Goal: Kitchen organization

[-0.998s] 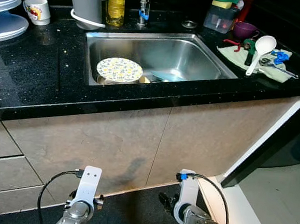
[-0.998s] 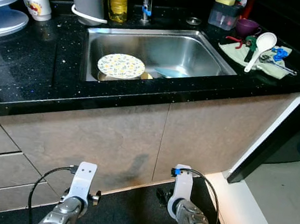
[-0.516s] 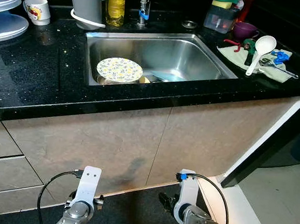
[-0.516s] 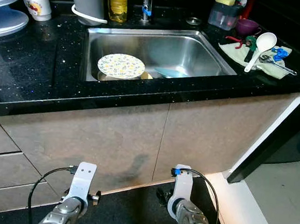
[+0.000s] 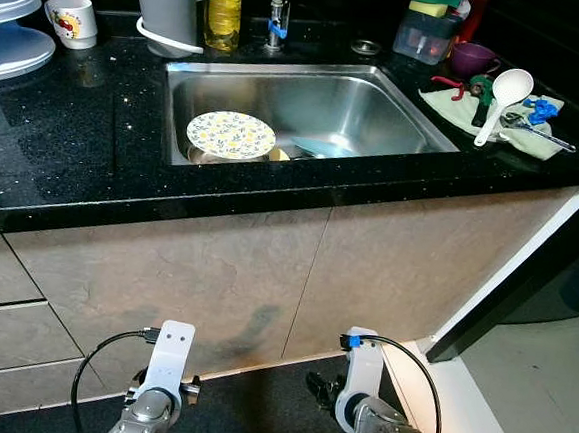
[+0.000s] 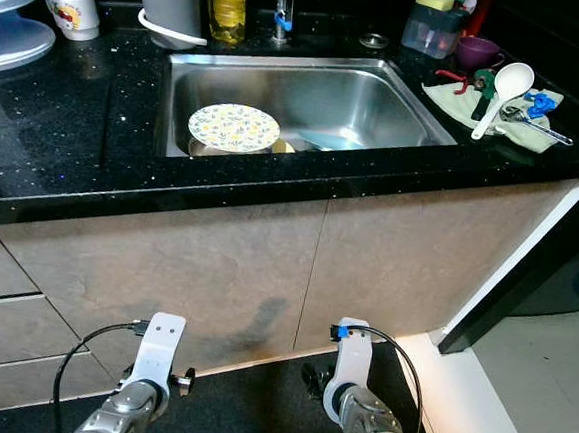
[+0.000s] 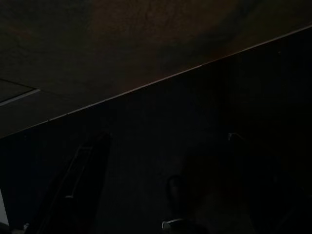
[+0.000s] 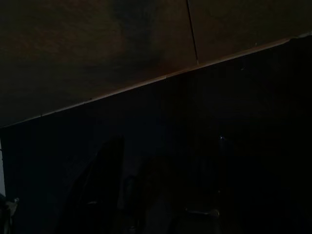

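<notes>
A black speckled desk (image 5: 64, 149) is running across the head views, with a steel sink (image 5: 377, 123) set into it. A floral plate (image 5: 231, 134) is lying in the sink's front left part, resting on other dishes, and a pale blue dish (image 5: 325, 148) is sitting just beside it toward the sink's middle. Behind the sink's back left corner a grey cylinder (image 5: 168, 6) and a bottle of yellow oil (image 5: 223, 9) are standing side by side. A white mug (image 5: 72, 21) is sitting near the desk's back left edge, beside stacked pale plates (image 5: 11, 39). Near the desk's right end, a green cloth (image 5: 478, 116) is carrying a white ladle (image 5: 501, 98), and a purple cup (image 5: 472, 58) is standing behind it.

Both arms are hanging idle low before the beige cabinet doors (image 5: 264, 285). The left pincer (image 7: 139, 190) and the right pincer (image 8: 161, 185) are pointing toward the dark floor; the wrist views are too dark, so I cannot tell how far either is open, and little but the cabinet's lower edge and the floor can be made out in them.
</notes>
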Robot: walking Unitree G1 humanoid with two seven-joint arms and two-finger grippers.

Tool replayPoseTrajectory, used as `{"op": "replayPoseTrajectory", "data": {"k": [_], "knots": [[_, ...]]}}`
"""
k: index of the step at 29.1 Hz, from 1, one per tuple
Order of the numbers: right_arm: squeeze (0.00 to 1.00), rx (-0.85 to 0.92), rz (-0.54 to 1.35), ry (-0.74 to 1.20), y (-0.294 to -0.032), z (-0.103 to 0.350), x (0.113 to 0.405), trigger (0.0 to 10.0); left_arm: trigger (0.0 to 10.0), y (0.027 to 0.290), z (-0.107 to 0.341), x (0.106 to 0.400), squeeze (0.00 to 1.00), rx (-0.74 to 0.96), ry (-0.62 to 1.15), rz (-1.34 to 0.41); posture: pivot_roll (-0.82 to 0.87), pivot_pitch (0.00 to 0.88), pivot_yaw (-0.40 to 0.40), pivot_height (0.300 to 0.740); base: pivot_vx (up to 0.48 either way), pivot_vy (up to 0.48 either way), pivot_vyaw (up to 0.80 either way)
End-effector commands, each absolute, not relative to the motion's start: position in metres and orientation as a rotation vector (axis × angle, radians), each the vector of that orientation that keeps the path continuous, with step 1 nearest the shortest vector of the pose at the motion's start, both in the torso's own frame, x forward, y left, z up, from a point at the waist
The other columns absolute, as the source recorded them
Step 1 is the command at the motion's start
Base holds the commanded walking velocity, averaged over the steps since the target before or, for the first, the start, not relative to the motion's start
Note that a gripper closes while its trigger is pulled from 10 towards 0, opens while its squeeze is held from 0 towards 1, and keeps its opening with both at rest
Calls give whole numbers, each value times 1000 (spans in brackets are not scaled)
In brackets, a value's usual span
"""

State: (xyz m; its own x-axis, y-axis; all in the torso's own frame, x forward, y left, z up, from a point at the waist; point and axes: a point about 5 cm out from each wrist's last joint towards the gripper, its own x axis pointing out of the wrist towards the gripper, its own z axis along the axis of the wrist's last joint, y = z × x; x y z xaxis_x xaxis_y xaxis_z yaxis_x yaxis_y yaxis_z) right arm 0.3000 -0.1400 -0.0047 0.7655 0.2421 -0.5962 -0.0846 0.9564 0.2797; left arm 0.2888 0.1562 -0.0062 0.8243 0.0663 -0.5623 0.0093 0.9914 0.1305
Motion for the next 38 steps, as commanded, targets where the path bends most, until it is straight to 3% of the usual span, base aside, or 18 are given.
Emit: {"op": "replayPoseTrajectory", "data": {"k": [1,38], "knots": [[0,255,168,707,-141,-9,297,10000,10000,156,-12,284,0,125,632,34,-64,191,-65,740,0,0,0],[0,258,165,709,-142,-8,297,10000,10000,155,-12,284,0,117,634,32,-66,188,-66,740,0,0,0]]}}
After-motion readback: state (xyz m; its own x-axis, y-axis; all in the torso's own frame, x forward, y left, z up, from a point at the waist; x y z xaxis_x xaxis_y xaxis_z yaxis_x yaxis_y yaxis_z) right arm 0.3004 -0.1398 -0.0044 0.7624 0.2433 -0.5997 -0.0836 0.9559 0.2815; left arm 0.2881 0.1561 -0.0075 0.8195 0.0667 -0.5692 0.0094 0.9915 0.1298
